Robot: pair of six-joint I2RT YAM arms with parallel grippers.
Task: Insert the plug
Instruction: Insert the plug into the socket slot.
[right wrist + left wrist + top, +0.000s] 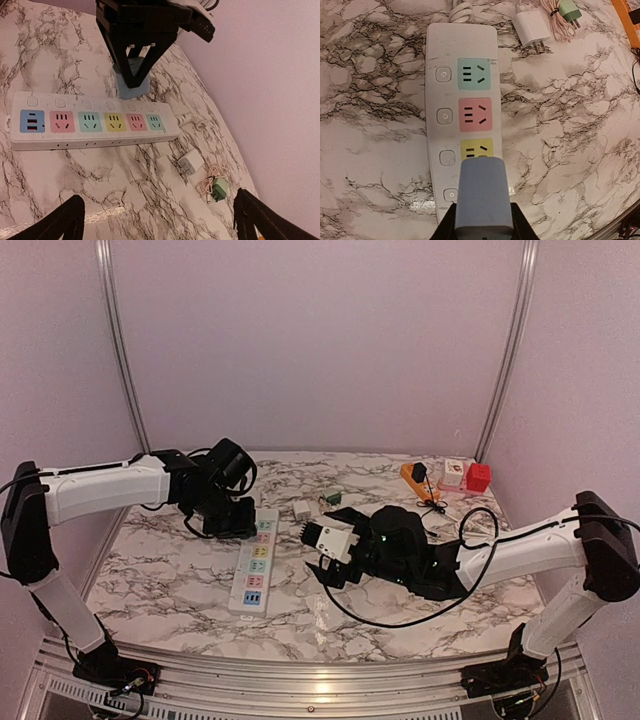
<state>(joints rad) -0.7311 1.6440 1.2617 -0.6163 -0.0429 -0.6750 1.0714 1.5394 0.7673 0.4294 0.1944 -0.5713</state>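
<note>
Left gripper (484, 225) clamps blue plug (483, 192) over power strip (436, 50); right gripper (160, 219) wide; white charger (532, 27) at 1 o'clock.

Power strip (461, 45): no brand or lettering legible on its white face. Switch buttons (443, 75), left of its coloured sockets (474, 74): most apparently bear a small power symbol. Nothing else readable nearby.

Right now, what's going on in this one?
The left gripper, shut on a blue plug, is held above the power strip, by its yellow socket. The right gripper hangs open and empty over the table. A white charger and a green plug lie loose near the strip's cord end. Nothing is plugged in.
</note>
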